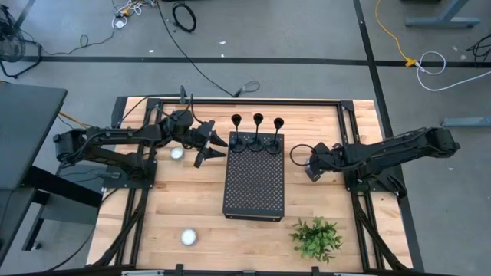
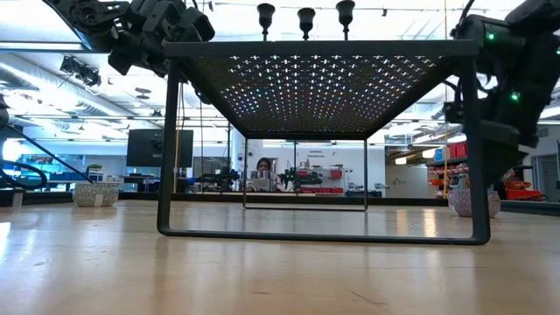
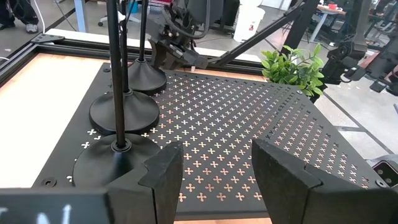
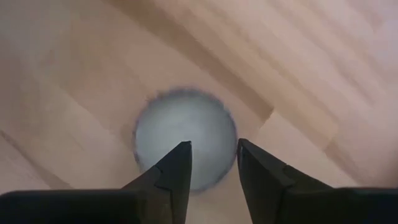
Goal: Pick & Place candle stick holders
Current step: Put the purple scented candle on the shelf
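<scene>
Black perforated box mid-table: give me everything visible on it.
The box is a black metal rectangular stand, its flat top punched with small cross-shaped holes, on thin frame legs open underneath. It sits on the wooden table. Three candle stick holders stand upright in a row along its far edge. Neither gripper touches it.

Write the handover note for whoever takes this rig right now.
Left gripper: open, empty, beside the box's far left corner, facing the holders.
Right gripper: open, pointing down over a white tealight on the table, right of the box; not gripping it.
Holders: all three stand upright in a row along the box top's far edge.
Done: holders appear placed.
Left: likely the tealights; two more lie left of the box.
</scene>
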`<state>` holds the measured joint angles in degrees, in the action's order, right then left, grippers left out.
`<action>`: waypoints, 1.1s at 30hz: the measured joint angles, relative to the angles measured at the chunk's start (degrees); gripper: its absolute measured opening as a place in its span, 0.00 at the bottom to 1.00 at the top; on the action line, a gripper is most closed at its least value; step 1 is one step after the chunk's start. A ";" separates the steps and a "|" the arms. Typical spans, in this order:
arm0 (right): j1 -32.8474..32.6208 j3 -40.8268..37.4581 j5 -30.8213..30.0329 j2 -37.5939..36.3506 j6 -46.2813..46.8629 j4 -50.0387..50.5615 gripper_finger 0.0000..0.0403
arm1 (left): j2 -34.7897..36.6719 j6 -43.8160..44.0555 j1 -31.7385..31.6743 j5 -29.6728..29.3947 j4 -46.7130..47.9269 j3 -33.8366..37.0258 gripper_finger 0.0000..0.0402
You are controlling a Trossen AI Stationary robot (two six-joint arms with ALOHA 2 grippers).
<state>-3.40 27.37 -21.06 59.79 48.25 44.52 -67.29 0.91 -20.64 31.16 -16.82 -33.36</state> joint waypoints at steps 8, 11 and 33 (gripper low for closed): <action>0.11 -0.45 -2.03 0.00 -0.28 -1.06 0.31 | -0.01 0.04 0.00 0.00 0.00 0.00 0.48; 0.24 -0.45 -1.86 0.00 0.11 -0.94 0.29 | -0.02 0.06 0.00 0.00 0.00 0.00 0.48; 0.37 -1.72 -2.44 0.00 0.77 -0.56 0.23 | -0.02 0.06 0.00 0.00 -0.02 0.00 0.48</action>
<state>-3.03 25.65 -23.50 59.79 49.01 43.96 -67.31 0.97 -20.64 31.16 -16.84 -33.36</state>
